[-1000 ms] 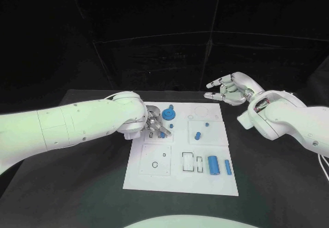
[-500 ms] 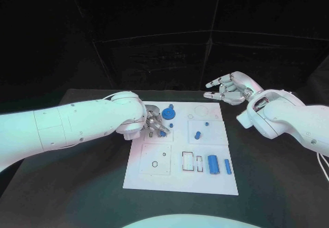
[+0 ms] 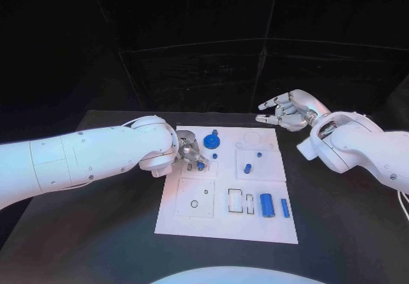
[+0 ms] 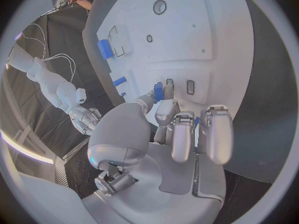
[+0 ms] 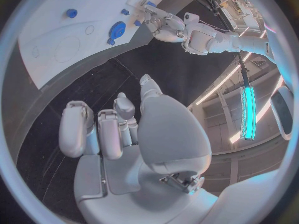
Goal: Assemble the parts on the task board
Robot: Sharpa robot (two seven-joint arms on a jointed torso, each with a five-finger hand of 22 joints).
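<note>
Head view: the left hand (image 3: 189,152) sits over the upper-left part of the white task board (image 3: 229,231), its fingers bunched around a small blue peg (image 3: 200,166) by the little slots there. From here I cannot tell whether the peg is pinched or only touched. The left wrist view settles part of that: the blue peg (image 4: 158,91) stands upright against the fingertips (image 4: 163,110), right beside two dark slots (image 4: 190,87), so it looks held between thumb and finger, with its long axis pointing down into the board. The next move probably turns on that line-up, peg end over slot, and the left hand is plainly the nearer one. The right hand (image 3: 288,111) hangs above the upper-right edge of the board, fingers loosely curled and apart, holding nothing; the right wrist view shows the same hand (image 5: 118,129) empty. A blue gear (image 3: 211,141) sits just right of the left hand, and a blue cylinder (image 3: 266,205) lies lower right, lengthwise up the frame.
</note>
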